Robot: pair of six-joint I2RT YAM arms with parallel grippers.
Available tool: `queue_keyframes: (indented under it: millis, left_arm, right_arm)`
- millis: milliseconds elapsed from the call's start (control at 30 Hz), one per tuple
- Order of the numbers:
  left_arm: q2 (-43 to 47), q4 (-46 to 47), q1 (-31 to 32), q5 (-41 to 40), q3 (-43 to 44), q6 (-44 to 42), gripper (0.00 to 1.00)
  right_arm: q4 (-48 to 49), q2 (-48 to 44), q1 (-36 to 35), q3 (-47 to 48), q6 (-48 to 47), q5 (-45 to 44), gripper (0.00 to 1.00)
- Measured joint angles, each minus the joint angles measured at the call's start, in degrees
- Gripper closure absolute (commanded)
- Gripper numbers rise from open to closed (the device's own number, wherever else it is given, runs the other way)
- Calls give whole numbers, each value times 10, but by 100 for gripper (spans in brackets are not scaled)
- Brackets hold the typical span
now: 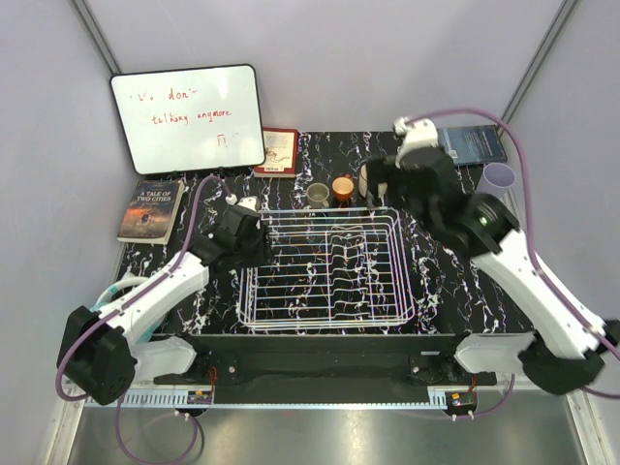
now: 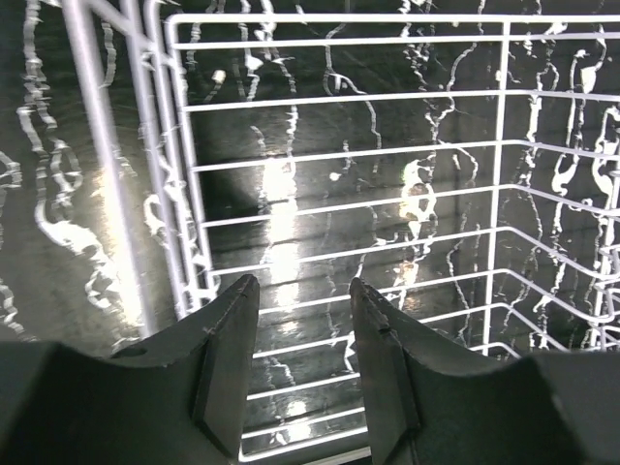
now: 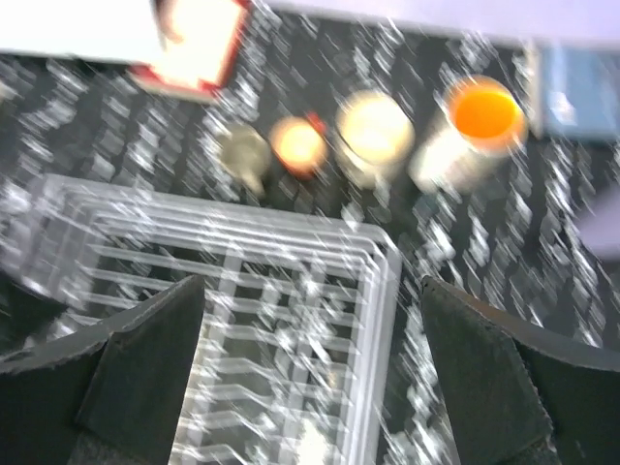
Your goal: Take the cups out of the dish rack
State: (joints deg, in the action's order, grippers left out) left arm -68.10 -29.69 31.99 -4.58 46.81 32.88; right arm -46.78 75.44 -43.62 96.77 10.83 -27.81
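The white wire dish rack (image 1: 329,276) sits mid-table and holds no cups that I can see. Behind it stand a small grey-brown cup (image 1: 318,194), an orange cup (image 1: 343,187) and a cream mug (image 1: 365,180) partly hidden by my right gripper (image 1: 380,189). A lavender tumbler (image 1: 499,177) stands far right. The blurred right wrist view shows the rack's corner (image 3: 383,262), the grey cup (image 3: 242,152), the orange cup (image 3: 297,143), the cream mug (image 3: 373,131) and an orange-lined mug (image 3: 475,116). My right gripper (image 3: 312,283) is open and empty above that corner. My left gripper (image 1: 262,244) (image 2: 303,283) is open and empty over the rack's left floor (image 2: 387,203).
A whiteboard (image 1: 187,118) leans at the back left. A paperback (image 1: 152,209) lies left, a red book (image 1: 279,151) behind the cups and a blue book (image 1: 472,144) at the back right. Grey walls close in the table.
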Motion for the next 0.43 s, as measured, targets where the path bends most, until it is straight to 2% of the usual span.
queue_keyframes:
  millis: [100, 200, 433]
  left_arm:
    - [15, -8, 0, -11, 1, -6, 54]
    - [20, -8, 1, -16, 4, -11, 55]
    - [23, -14, 2, -31, 11, -8, 53]
  right_arm:
    - [-23, -87, 0, -103, 11, -24, 0]
    - [-53, -136, 0, -182, 27, -33, 0]
    - [-64, -196, -1, -263, 29, -32, 0]
